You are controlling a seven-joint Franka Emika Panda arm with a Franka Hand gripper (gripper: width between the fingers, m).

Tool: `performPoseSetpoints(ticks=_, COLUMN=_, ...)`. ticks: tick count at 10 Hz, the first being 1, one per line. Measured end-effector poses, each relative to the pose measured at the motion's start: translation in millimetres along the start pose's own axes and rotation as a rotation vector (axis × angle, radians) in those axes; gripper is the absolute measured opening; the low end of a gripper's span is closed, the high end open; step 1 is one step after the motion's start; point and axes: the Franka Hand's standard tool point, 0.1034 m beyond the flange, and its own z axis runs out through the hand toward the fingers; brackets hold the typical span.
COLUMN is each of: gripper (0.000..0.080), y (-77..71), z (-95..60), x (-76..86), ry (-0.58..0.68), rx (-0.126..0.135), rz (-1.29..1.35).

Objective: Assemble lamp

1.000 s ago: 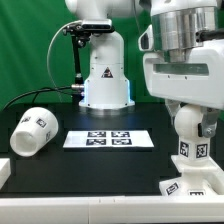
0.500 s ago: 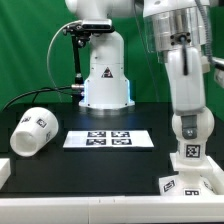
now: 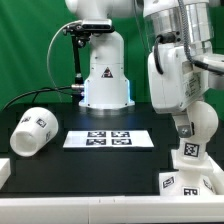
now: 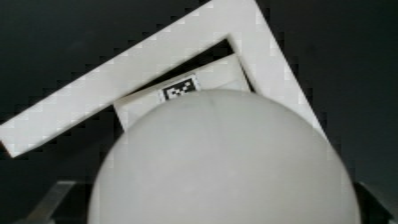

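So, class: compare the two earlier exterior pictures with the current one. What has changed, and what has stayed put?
Only the arm and the bulb changed pose, the gripper turning the bulb, which sits over the base throughout. The shade stayed on its side, and the marker board did not move. The gripper holds the bulb in all three pictures.

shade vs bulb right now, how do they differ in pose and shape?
The shade lies on its side on the black table at the exterior view's left; the bulb stands upright at its right, on the base. The shade is a tapered open cup; the bulb is rounded and closed. Both are matte white with square tags.
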Motion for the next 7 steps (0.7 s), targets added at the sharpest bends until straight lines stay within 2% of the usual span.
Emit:
performPoseSetpoints(ticks=1, gripper=0.0599, y=0.6, z=1.0, x=0.2, ry=0.001, rx=-0.002, rz=-0.002)
performPoseSetpoints(ticks=2, gripper=0.0678, y=0.8, z=1.6, x=0.4, ry=0.002, rx=-0.002, rz=-0.004)
performPoseSetpoints(ticks=3, gripper=0.0678, y=0.4, z=0.9, x=0.2, ry=0.001, rx=-0.002, rz=-0.011)
performPoseSetpoints(ticks=4, gripper=0.0697, y=-3.1, z=-12.1, x=-1.5, ry=-0.012, rx=0.005, rz=-0.07)
performPoseSetpoints(ticks=6, gripper=0.0699, y=-17.3, z=-52.3, x=7.9, ry=-0.037, rx=0.006, rz=-0.185)
performPoseSetpoints(ticks=7, gripper=0.0699, y=-27.4, z=-61.0, x=6.3, ry=-0.042, rx=0.016, rz=-0.165)
